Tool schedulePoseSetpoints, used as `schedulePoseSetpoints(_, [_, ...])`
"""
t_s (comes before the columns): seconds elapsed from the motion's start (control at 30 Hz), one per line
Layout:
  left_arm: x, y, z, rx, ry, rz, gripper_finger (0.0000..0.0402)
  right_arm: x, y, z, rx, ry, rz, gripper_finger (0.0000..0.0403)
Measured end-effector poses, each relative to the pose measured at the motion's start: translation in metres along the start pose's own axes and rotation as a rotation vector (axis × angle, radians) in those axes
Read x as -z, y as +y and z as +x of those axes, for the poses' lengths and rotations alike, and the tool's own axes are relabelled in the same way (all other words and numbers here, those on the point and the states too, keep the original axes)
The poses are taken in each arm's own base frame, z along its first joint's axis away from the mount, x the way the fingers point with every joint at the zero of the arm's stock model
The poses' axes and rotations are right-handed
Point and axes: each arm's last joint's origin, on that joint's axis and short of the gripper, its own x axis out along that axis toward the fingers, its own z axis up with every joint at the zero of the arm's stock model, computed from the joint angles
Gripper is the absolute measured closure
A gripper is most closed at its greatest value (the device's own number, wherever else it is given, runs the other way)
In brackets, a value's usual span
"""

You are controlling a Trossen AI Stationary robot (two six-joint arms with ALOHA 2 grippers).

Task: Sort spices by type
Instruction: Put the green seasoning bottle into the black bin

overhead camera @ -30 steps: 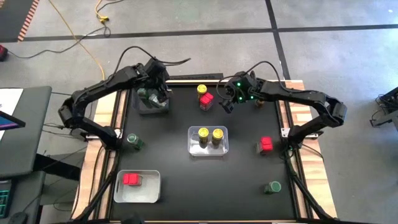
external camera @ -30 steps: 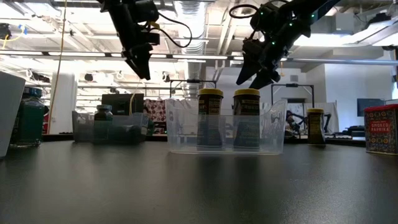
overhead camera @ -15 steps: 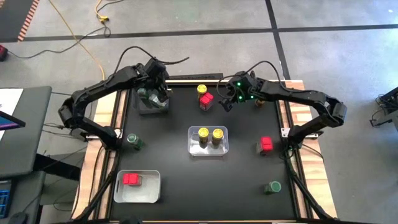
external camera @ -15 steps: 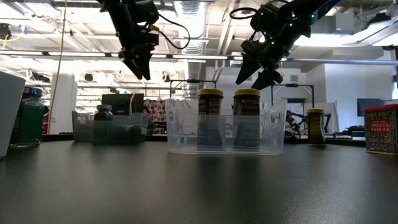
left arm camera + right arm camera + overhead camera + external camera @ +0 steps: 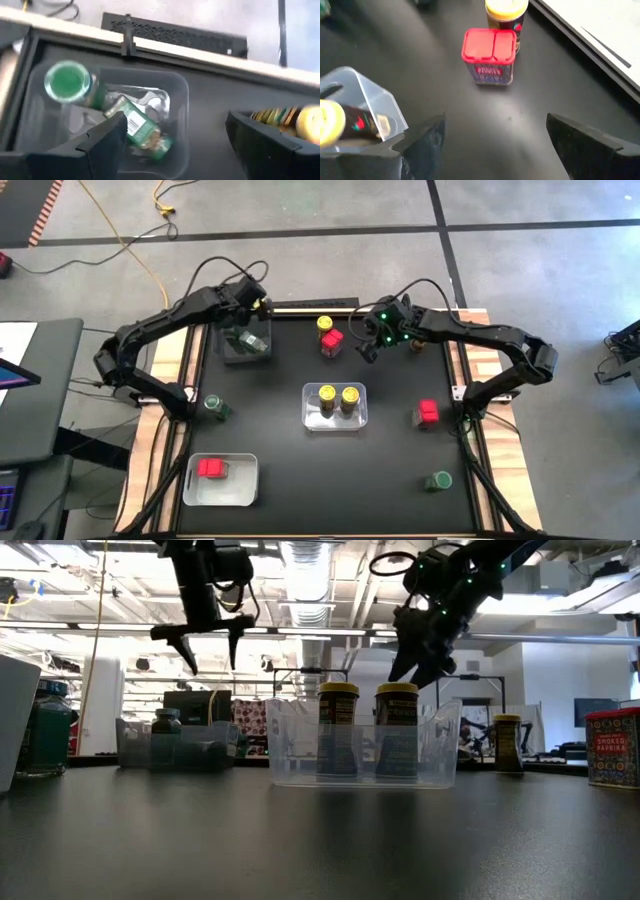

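Spice jars, sorting under way; stock as lying now on the black surface (image 5: 300,470).

Far-left bin (image 5: 243,343): holding green-lidded jars (image 5: 66,82), one upright, one lying on its side (image 5: 141,131); left hand (image 5: 256,313) hovering above this bin, fingers spread and grasping nothing.

Centre clear bin (image 5: 335,420): holding two yellow-lidded jars (image 5: 338,395) standing side by side.

Near-left bin (image 5: 221,492): holding one red-topped jar (image 5: 210,468).

Loose items waiting: a yellow-lidded jar (image 5: 506,12) and a red-topped jar (image 5: 489,54) standing just beside each other at the far edge; a second red-topped jar (image 5: 428,412) at the right side; one green-lidded jar (image 5: 215,406) at the left edge; another green-lidded jar (image 5: 438,480) at the near right.

Right hand (image 5: 366,346): hanging in the air just beside the far pair, fingers released wide, nothing between them; its wrist camera is looking down on the red-topped jar with the yellow one behind.

Step judged in hand: the right arm is lining up on the far pair, most likely the red-topped jar; the left arm appears free over the green bin.

Next move calling for: lowering the open fingers around the red top without knocking the yellow neighbour, which is standing very close; closing squarely on the squarish sides; then carrying it across to the near-left bin.
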Motion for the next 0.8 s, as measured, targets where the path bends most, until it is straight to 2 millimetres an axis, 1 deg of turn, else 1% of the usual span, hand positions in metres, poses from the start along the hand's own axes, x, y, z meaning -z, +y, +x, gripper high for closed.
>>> schedulePoseSetpoints(0.1, [-0.001,-0.001,0.0,0.011,-0.011,-0.152,0.0079,0.001,0.0,0.0,0.001,0.014,-0.04,0.0033])
schedulePoseSetpoints(0.2, [0.0,0.0,0.0,0.002,-0.004,-0.248,0.0079,0.001,0.0,0.0,0.001,0.01,-0.054,0.0033])
schedulePoseSetpoints(0.3, [0.0,0.001,0.001,0.002,0.034,-0.379,0.0079,0.001,0.0,0.0,0.001,0.009,-0.073,0.0033])
schedulePoseSetpoints(0.37, [0.002,0.0,0.006,-0.014,0.07,-0.433,0.0079,0.001,0.0,0.0,0.0,0.011,-0.099,0.0033])
schedulePoseSetpoints(0.47, [0.007,-0.003,0.024,-0.072,0.174,-0.487,0.0079,0.001,0.0,0.0,0.0,0.014,-0.11,0.0033])
schedulePoseSetpoints(0.6, [0.017,-0.006,0.05,-0.166,0.264,-0.487,0.0079,0.002,0.0,0.0,0.001,0.027,-0.133,0.0033])
schedulePoseSetpoints(0.7, [0.019,-0.006,0.064,-0.209,0.28,-0.494,0.0079,0.005,0.0,0.0,0.002,0.058,-0.157,0.0033])
schedulePoseSetpoints(0.8, [0.017,-0.004,0.074,-0.248,0.295,-0.532,0.0079,0.006,-0.001,0.0,0.002,0.069,-0.177,0.0033])
